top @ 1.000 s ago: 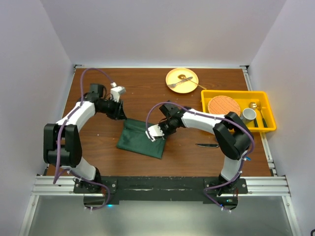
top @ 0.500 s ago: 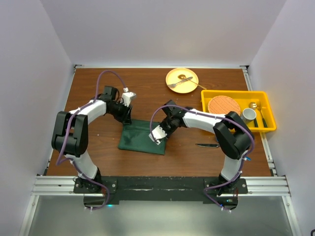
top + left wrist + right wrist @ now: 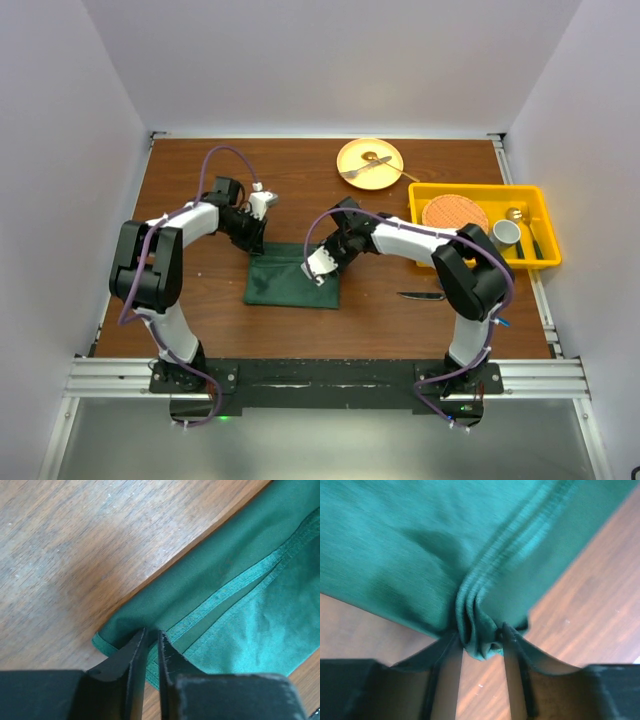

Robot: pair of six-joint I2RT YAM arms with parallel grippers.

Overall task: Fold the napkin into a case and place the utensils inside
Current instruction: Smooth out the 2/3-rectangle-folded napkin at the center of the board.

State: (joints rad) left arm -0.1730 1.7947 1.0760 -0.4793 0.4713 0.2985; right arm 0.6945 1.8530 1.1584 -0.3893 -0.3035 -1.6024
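Top view: I am seeing the napkin (image 3: 290, 282), folded into a green rectangle, lying on the bench (image 3: 200, 190) between both arms. The knife (image 3: 420, 295) is lying apart to its right; the fork I cannot find. Left wrist: my left fingers (image 3: 125, 660) are pinching its thin, limp hem, the surest hold. Right wrist: my right fingers (image 3: 447, 675) are straddling a bunched corner; gripping or released, I cannot tell.

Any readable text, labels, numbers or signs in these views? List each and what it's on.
None: no view shows readable text.
The napkin, yellow plate and yellow bin show no print.
The cup is too small to tell.
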